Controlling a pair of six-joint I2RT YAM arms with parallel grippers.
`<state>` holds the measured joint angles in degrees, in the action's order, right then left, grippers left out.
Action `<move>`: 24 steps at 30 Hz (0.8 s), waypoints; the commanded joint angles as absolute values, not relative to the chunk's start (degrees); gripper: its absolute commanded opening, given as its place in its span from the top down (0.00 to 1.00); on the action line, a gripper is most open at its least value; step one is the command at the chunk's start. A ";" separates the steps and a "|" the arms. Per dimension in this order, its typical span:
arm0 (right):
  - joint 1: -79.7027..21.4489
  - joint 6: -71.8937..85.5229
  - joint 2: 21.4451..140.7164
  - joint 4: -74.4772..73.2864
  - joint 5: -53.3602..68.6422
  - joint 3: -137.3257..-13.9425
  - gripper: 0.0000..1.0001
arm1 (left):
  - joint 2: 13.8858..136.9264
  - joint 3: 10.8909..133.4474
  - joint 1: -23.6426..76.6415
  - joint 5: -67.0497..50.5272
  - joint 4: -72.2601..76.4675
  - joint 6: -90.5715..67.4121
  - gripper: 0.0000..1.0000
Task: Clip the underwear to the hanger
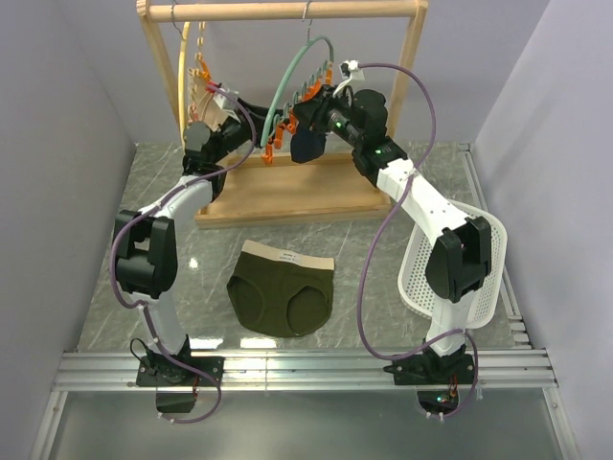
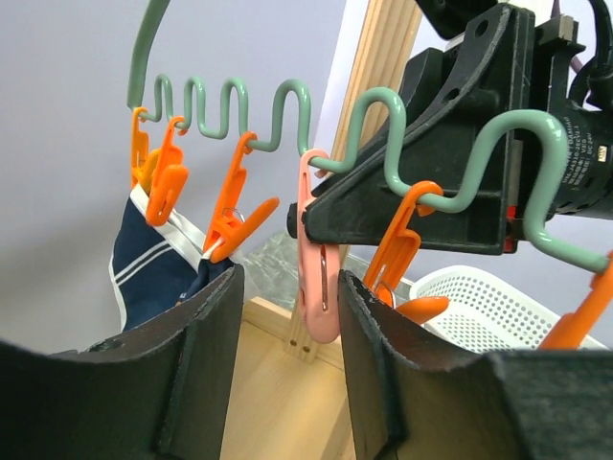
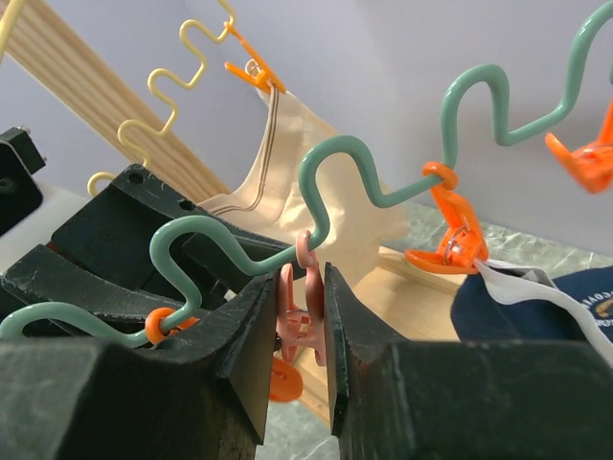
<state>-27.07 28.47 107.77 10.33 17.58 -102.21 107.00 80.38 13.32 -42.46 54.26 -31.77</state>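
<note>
- The underwear (image 1: 283, 292) lies flat on the table (image 1: 201, 278), centre frame.
- The left gripper (image 2: 289, 287) is released, jaws apart beside a pink clip (image 2: 314, 259) on the hanger (image 2: 141, 53).
- The right gripper (image 3: 302, 287) pinches that clip.

Black-jointed white arms (image 1: 421, 201) trail mauve cables (image 1: 361, 287).

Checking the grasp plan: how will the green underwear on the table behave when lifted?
Probably floppy: the underwear lies flat and limp on the table, so it should drape from any pinch. Likely light, being thin cloth.
</note>
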 commanded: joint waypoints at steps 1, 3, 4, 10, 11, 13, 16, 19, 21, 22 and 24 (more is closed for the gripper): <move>-26.72 30.23 106.61 11.25 20.04 -103.18 1.00 | 105.55 83.49 14.06 -41.75 53.18 -29.54 0.51; -26.81 30.76 106.61 11.60 19.95 -103.01 1.00 | 105.82 84.02 14.59 -41.92 53.09 -29.18 0.52; -26.81 30.85 106.61 11.60 19.86 -103.09 1.00 | 106.17 84.11 14.76 -42.18 53.00 -29.27 0.52; -26.81 29.97 106.26 11.25 17.93 -102.92 1.00 | 105.91 82.53 15.03 -42.63 52.91 -28.65 0.49; -26.89 29.97 106.35 11.08 17.93 -103.09 1.00 | 106.00 82.53 15.20 -42.63 52.56 -28.57 0.49; -26.89 30.15 106.26 11.34 18.19 -102.75 1.00 | 106.26 83.14 15.47 -42.45 51.42 -27.69 0.50; -26.89 30.50 106.17 11.60 18.72 -102.66 1.00 | 107.05 84.37 15.73 -42.54 50.63 -27.16 0.63; -26.98 30.85 106.00 11.43 19.25 -102.48 1.00 | 107.49 85.52 16.17 -42.45 49.04 -26.37 0.80; -27.16 30.85 106.08 10.90 19.07 -102.57 0.93 | 107.58 85.43 16.17 -42.45 49.83 -26.80 0.87; -27.16 30.68 106.00 9.85 18.81 -102.83 0.86 | 107.58 85.43 16.26 -42.28 50.01 -26.89 0.93; -27.33 30.41 106.00 8.88 18.55 -102.75 0.72 | 107.58 85.34 16.26 -42.19 50.27 -27.07 0.96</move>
<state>-26.59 30.15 107.77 9.96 17.08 -102.19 107.53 82.43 15.86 -42.33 48.80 -27.68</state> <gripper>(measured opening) 0.288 0.190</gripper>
